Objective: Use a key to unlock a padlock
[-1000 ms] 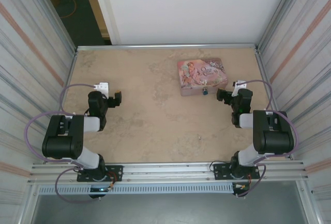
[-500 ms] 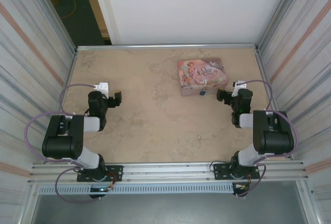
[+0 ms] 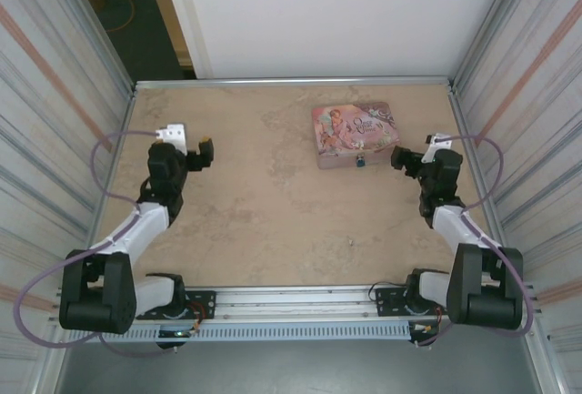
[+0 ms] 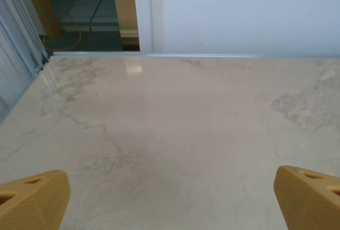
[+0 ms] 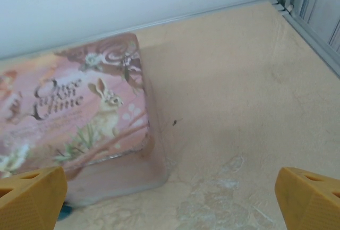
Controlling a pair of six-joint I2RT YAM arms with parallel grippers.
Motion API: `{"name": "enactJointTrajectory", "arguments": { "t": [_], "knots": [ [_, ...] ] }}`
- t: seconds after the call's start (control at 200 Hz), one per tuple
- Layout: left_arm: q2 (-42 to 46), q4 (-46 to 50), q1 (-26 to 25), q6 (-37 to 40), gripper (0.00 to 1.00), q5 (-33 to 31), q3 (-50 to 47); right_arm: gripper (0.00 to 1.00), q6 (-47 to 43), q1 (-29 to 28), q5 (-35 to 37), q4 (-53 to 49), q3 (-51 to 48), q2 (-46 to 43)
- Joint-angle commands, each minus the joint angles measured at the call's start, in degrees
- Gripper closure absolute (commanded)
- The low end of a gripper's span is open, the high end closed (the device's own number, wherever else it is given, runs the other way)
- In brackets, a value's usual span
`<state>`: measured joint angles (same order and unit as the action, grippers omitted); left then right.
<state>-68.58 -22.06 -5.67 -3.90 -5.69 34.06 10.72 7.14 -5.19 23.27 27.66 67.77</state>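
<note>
Pink tin box (image 5: 79, 134), lid lettered "Once upon a Time" in dark script

Looks like a robotics lab test cell to me: a stone-look tabletop (image 3: 273, 221) boxed in by ribbed metal side walls (image 3: 55, 94) and a plain white back panel (image 3: 327, 12). The left arm (image 3: 136, 226) and right arm (image 3: 459, 226) are bolted to an aluminium rail (image 3: 291, 296) up front, with purple cables (image 3: 94, 165) looping off them.
</note>
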Motion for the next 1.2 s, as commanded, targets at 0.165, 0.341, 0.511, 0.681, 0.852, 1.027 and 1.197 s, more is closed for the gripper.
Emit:
{"name": "enactJointTrajectory", "arguments": {
  "t": [0.165, 0.341, 0.511, 0.681, 0.852, 1.027, 1.197],
  "knots": [
    [-3.3, 20.14, -8.11, -13.88, 0.01, 6.07, 12.61, 0.01, 12.85, 5.52, -16.92, -20.26, 11.28, 1.31],
    [-11.48, 22.71, -14.7, -18.18, 0.01, 11.8, 20.63, 0.01, 13.73, 6.88, -22.83, -22.23, 17.39, 8.94],
    [-21.4, 22.14, -20.54, -21.59, 0.01, 16.21, 28.67, 0.01, 13.03, 7.25, -26.37, -21.87, 23.47, 17.9],
    [-31.15, 22.31, -23.86, -25.26, 0.01, 21.15, 36.94, 0.01, 13.23, 6.8, -29.26, -22.04, 29.17, 26.4],
    [-39.54, 23.15, -26.0, -27.04, 0.01, 24.87, 44.41, 0.01, 11.77, 5.32, -30.12, -23.12, 32.72, 31.45],
    [-46.91, 23.37, -27.09, -29.27, 0.01, 29.35, 50.9, 0.01, 9.4, 3.35, -32.15, -24.87, 35.37, 34.59],
    [-51.09, 23.99, -27.86, -30.18, 0.01, 31.45, 55.34, 0.01, 7.33, 1.71, -34.28, -26.56, 36.18, 35.2]
  ]
}}
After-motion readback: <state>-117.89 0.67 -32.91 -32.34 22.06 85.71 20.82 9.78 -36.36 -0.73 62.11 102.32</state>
